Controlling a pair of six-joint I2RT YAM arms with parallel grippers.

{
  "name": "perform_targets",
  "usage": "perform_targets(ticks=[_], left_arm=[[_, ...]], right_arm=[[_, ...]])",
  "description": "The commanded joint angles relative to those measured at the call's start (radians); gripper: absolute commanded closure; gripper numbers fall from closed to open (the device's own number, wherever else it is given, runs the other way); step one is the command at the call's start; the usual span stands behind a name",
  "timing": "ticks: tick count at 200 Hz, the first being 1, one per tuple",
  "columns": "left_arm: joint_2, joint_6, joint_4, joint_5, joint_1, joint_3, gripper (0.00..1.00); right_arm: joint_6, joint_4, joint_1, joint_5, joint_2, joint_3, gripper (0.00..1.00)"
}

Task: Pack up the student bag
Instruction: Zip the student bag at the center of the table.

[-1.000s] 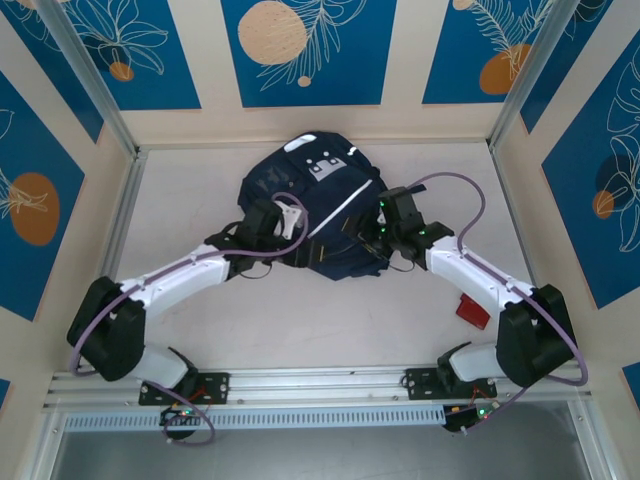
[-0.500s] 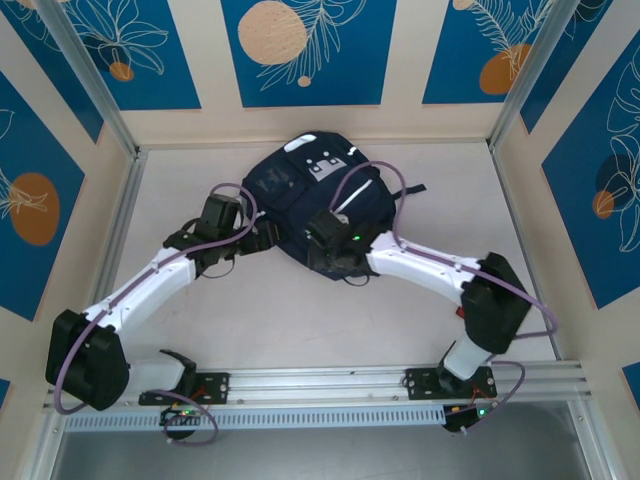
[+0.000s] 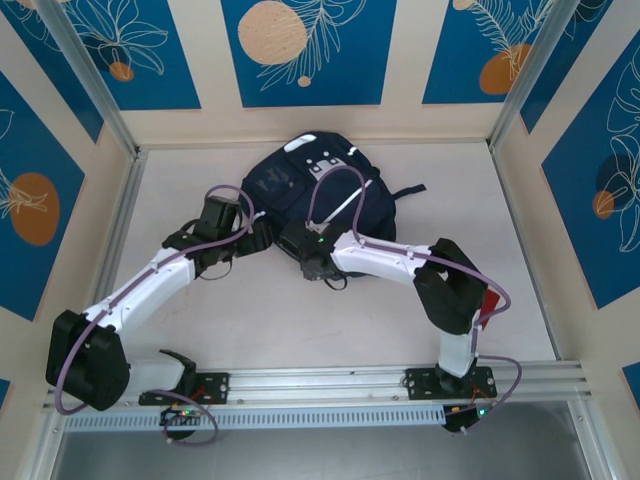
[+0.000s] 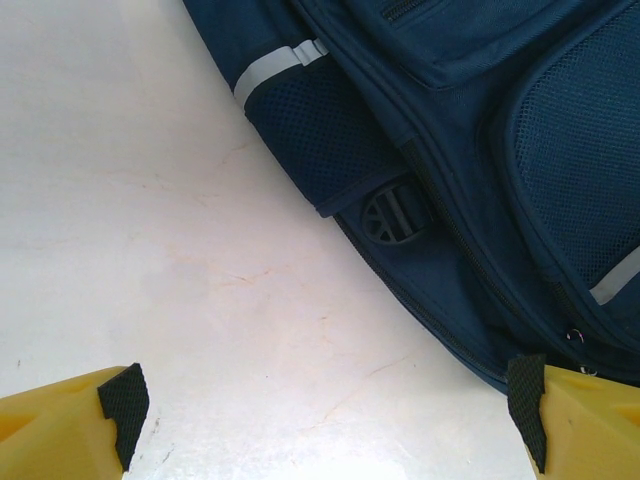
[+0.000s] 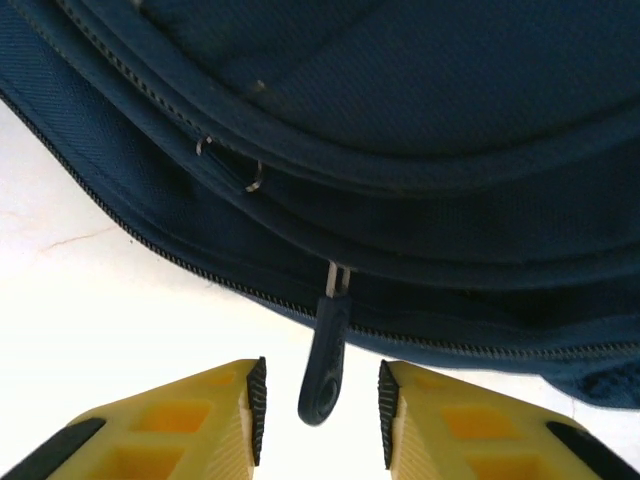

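Observation:
The student bag (image 3: 335, 185), dark navy with white stripes and a light grey patch, lies flat at the back middle of the table. My right gripper (image 3: 300, 243) is at the bag's near left edge. In the right wrist view the bag (image 5: 400, 120) has a dark zipper pull (image 5: 325, 365) hanging between my right gripper's (image 5: 320, 415) fingers, with a small gap on each side, so it is open. My left gripper (image 3: 256, 234) sits just left of the bag. In the left wrist view my left gripper (image 4: 325, 425) is wide open over bare table, the bag (image 4: 450, 150) beside it.
A red object (image 3: 491, 303) lies on the table at the right, mostly hidden behind my right arm's elbow. Walls fence the white table (image 3: 250, 310) on three sides. A round plastic buckle (image 4: 395, 213) sits on the bag's side.
My right arm swung left along the bag's near edge and its jaws narrowed around the zipper pull. My left gripper drew back left off the bag and opened wide, then stayed still.

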Motion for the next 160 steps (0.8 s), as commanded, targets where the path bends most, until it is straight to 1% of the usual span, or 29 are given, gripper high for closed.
perform_targets(ticks=[1, 27, 41, 78, 95, 132, 146, 160], left_arm=[[-0.005, -0.012, -0.017, -0.018, 0.012, -0.006, 0.06], [-0.004, -0.011, -0.020, -0.014, 0.012, -0.004, 0.05], [-0.003, -0.011, -0.021, -0.012, 0.012, -0.003, 0.06], [-0.005, -0.029, -0.014, -0.019, 0.013, -0.006, 0.06], [-0.002, -0.042, -0.010, -0.013, 0.014, -0.008, 0.06], [0.002, -0.102, 0.043, 0.047, 0.013, -0.035, 0.06], [0.003, -0.139, 0.085, 0.085, 0.014, -0.053, 0.07], [0.007, -0.181, 0.151, 0.143, 0.013, -0.081, 0.10]], right_arm=[[0.034, -0.057, -0.002, 0.065, 0.034, 0.066, 0.67], [0.036, -0.072, -0.004, 0.097, 0.053, 0.086, 0.68], [0.041, -0.076, -0.006, 0.101, 0.057, 0.088, 0.71], [0.060, -0.077, -0.017, 0.075, 0.068, 0.073, 0.74], [0.061, -0.070, -0.019, 0.059, 0.068, 0.063, 0.79], [0.033, -0.045, -0.020, 0.041, 0.042, 0.053, 1.00], [0.001, -0.008, -0.019, 0.020, 0.015, 0.040, 1.00], [-0.041, 0.052, -0.019, -0.020, -0.023, 0.020, 1.00]])
